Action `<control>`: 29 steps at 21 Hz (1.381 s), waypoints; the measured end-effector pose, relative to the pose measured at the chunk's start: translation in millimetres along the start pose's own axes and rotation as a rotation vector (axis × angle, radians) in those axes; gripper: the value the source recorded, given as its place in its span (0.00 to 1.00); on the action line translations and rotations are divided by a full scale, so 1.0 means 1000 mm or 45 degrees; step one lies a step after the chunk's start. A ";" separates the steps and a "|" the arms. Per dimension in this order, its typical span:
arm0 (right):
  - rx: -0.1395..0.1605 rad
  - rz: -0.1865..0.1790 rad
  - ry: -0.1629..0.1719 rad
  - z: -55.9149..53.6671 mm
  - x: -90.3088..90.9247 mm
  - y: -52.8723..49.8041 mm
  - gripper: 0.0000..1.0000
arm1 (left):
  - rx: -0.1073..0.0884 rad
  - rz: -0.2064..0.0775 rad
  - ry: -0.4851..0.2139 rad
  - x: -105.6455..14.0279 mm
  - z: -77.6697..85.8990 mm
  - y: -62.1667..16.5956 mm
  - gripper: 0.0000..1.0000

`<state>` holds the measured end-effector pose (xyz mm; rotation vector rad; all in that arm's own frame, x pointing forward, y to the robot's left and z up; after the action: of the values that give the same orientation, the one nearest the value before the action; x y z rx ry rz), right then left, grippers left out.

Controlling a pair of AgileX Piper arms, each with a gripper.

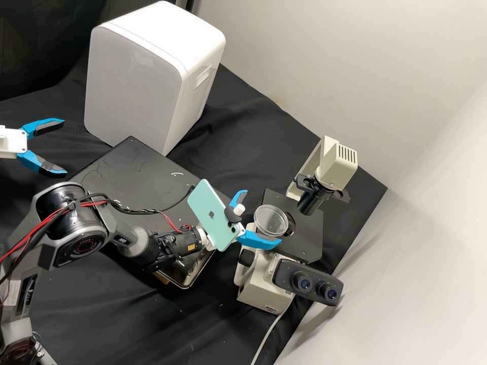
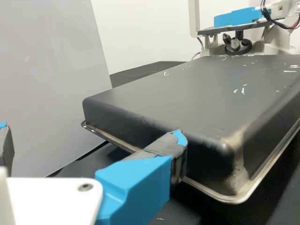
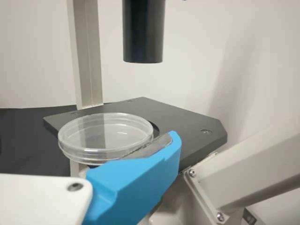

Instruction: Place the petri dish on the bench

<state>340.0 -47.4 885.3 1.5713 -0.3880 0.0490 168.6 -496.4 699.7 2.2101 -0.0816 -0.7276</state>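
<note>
the petri dish sits on the black stage of the microscope, under the dark condenser tube and not on the bench cloth. the dish is clear, so its rim is hard to trace against the stage in the high view. whether it carries a lid cannot be told.

the right gripper is spread wide with the dish between its fingers. in the right wrist view one blue finger lies along the dish's side, its dark pad just beside the rim. whether pad and rim touch cannot be made out. the other finger is cut off in that view. a mint-green phone on the wrist hides the gripper's white body from above.

the left gripper hangs well apart from the dish at the edge of the high view, its fingers wide with nothing between them. its body is cut off by the frame and its arm is out of sight. in the left wrist view one finger is just beside the corner of an upturned black tray, and the second is a sliver at the edge.

a white box stands behind the tray. the microscope's eyepieces face the near side.
</note>
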 end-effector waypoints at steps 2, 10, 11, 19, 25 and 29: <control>-0.002 -0.001 0.005 -0.001 0.000 0.000 1.00 | 0.011 0.000 -0.003 0.000 0.001 -0.0001 1.00; -0.002 -0.001 0.003 0.001 0.001 0.002 1.00 | 0.028 0.000 -0.003 0.000 0.001 -0.0001 1.00; -0.002 -0.004 0.001 0.002 0.001 0.002 1.00 | 0.028 0.000 -0.003 0.000 0.001 -0.0001 1.00; 0.000 -0.017 -0.039 0.004 0.009 0.007 1.00 | 0.029 -0.003 -0.003 0.000 0.001 -0.0005 1.00; 0.001 -0.002 -0.070 0.012 0.022 0.012 1.00 | 0.031 -0.025 -0.002 0.001 0.001 -0.0039 1.00; 0.001 -0.005 -0.079 0.013 0.026 0.012 1.00 | 0.031 -0.025 -0.002 0.001 0.001 -0.0039 1.00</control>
<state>358.2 -65.7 903.6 1.5774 -0.4334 -0.0028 168.8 -494.6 695.9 2.2364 -0.0700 -0.7426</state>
